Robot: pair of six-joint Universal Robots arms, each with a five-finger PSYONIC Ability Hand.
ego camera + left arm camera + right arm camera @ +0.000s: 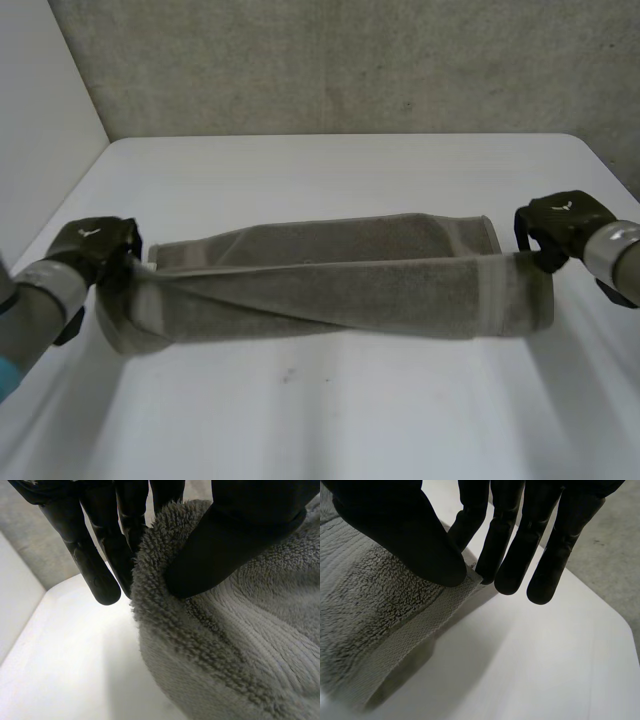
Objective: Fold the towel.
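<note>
Pinching towel (pixel 330 282) ends are left robot hand (pixel 92 243) and right robot hand (pixel 560 224).

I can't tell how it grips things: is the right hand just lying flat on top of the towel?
No, the right hand pinches the banded end of the towel between its thumb and a fingertip.

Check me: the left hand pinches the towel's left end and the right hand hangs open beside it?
No: the right hand is shut on the towel, pinching its right-end corner, as the right wrist view shows. The left hand does pinch the left end.
</note>
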